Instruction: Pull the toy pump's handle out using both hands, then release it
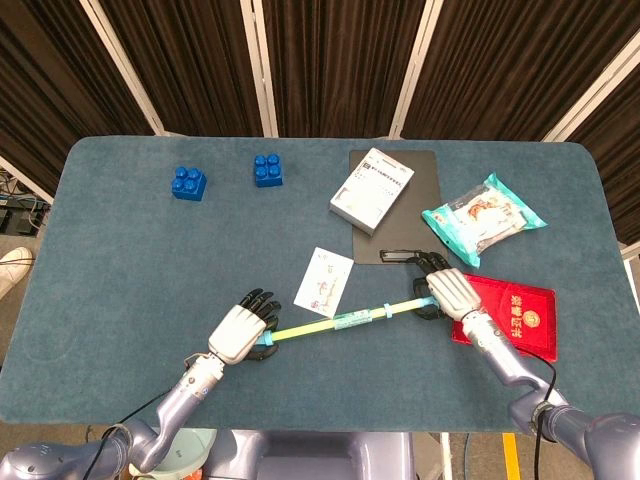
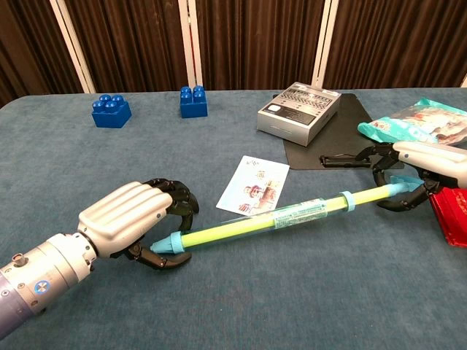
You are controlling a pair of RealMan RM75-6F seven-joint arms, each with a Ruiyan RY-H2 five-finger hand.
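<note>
The toy pump (image 1: 335, 322) is a yellow-green tube with light blue ends, lying diagonally across the near middle of the blue table (image 1: 130, 270). My left hand (image 1: 240, 332) curls around its blue end cap (image 2: 168, 243), fingers over it and thumb under. My right hand (image 1: 450, 293) sits at the far end, fingers hooked around the light blue handle (image 2: 398, 189). In the chest view a thin rod shows between the blue collar (image 2: 349, 199) and the handle. The left hand (image 2: 135, 219) and right hand (image 2: 423, 157) both show there too.
A picture card (image 1: 324, 279) lies just behind the tube. A grey box (image 1: 371, 190) rests on a black mat (image 1: 420, 170), with a black clip (image 1: 400, 257) at the mat's near edge. A snack packet (image 1: 482, 219) and a red booklet (image 1: 515, 315) flank my right hand. Two blue bricks (image 1: 188, 182) (image 1: 267, 169) stand far left.
</note>
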